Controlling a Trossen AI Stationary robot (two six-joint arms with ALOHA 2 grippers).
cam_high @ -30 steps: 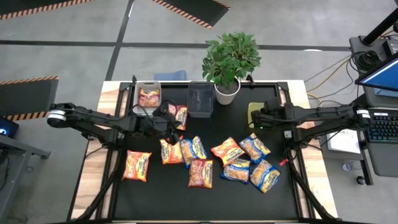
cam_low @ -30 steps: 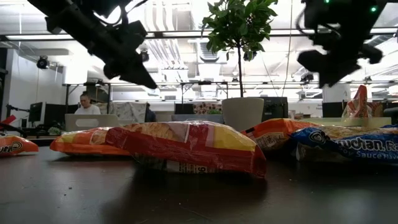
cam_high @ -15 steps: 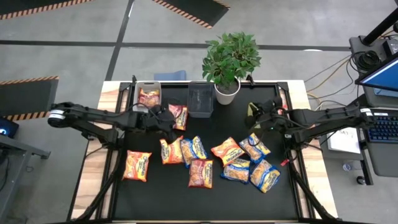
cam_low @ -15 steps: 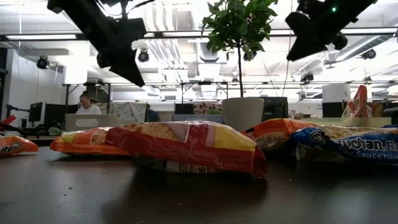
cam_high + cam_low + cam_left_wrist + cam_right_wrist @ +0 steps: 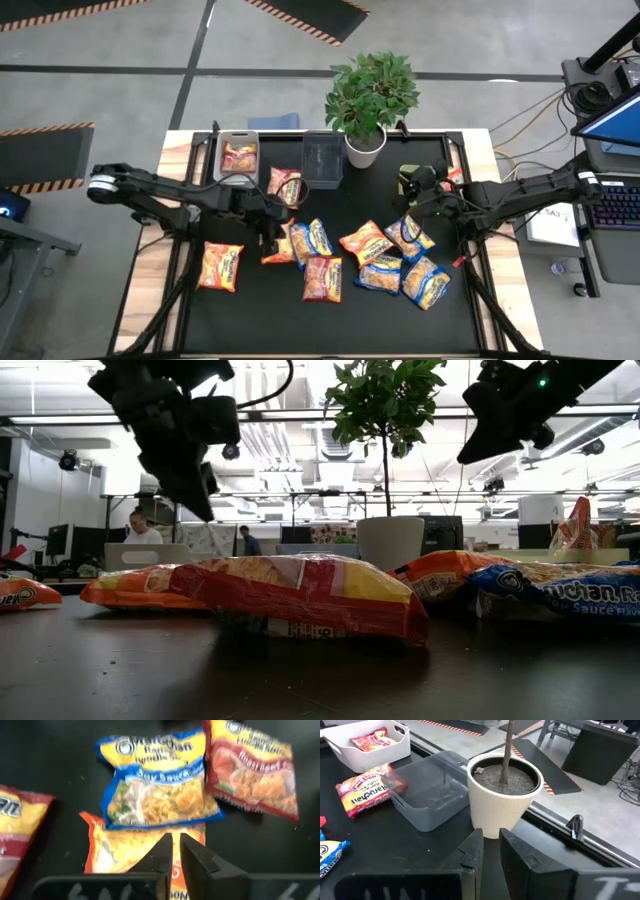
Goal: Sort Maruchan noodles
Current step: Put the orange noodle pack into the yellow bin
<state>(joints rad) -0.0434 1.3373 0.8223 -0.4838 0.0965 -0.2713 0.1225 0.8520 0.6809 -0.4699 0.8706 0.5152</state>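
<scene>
Several Maruchan noodle packets lie flat mid-table: an orange one, a red one and blue ones. Another red packet lies beside the dark bin, and one rests in the white bin. My left gripper points steeply down above an orange packet, next to a blue one. Its fingers are shut to a slit and touch nothing. My right gripper hovers by the green bin. It is shut and empty, and points toward the plant pot.
The potted plant stands at the far middle edge between the dark bin and the green bin. A red-orange packet stands upright at the far right. A laptop and cables lie beyond the table's right edge.
My left gripper has left the red packet beside the dark bin, gone toward the near edge and tipped steeply down over the orange packet. My right gripper has risen a little and tipped up from pointing down at the green bin to nearly level.
</scene>
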